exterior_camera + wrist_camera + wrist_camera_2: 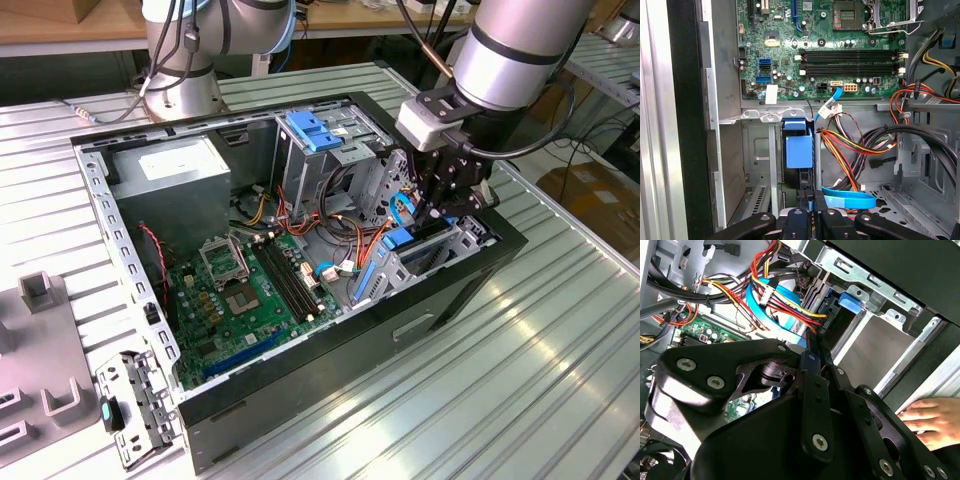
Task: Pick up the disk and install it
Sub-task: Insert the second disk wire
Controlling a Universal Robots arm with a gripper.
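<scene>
While the gripper (437, 205) is reaching into the drive cage (440, 255) at the computer case (480, 285)'s front corner, its jaws are shut and empty by the disk (812, 165), which sits in the cage with its blue rail (799, 152) showing. Judging by its metal body, the disk is stiff, fairly heavy and shock-sensitive, so gripping the side edges suits it. A person's hand (930, 420) is resting beside the case.

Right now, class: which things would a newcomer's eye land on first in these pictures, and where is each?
The open computer case on the slatted table, its green motherboard exposed. At the exterior view's right, the gripper reaches into the drive bay amid coloured cables. A hand rests by the case in the second wrist view.
</scene>
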